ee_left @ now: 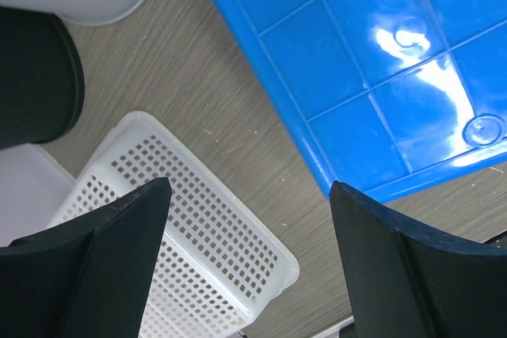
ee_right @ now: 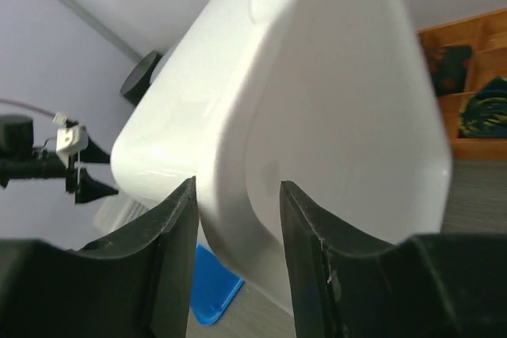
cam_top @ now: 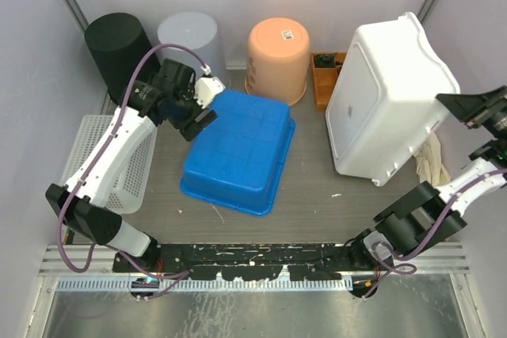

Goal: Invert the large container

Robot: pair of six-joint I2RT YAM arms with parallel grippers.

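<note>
- Grey wood-grain table (cam_top: 317,195), pale lilac walls all round, and both arms are over it.
- Over on the right, the large white plastic tub (cam_top: 388,93) is tipped up on one edge, its smooth base facing the camera above.
- Right gripper (ee_right: 238,187) is clamped on that tub's edge, one black finger either side of the white wall.
- Left gripper (ee_left: 249,187) hangs spread wide and holding nothing, at the far left corner of the blue rectangular plastic tub (cam_top: 238,148), which lies bottom-up mid-table.
- White perforated plastic basket (cam_top: 135,164) sits at the left edge.
- Along the back: black cylindrical bin (cam_top: 117,41), pale grey round bin (cam_top: 188,37), orange plastic bucket (cam_top: 277,57) bottom-up.
</note>
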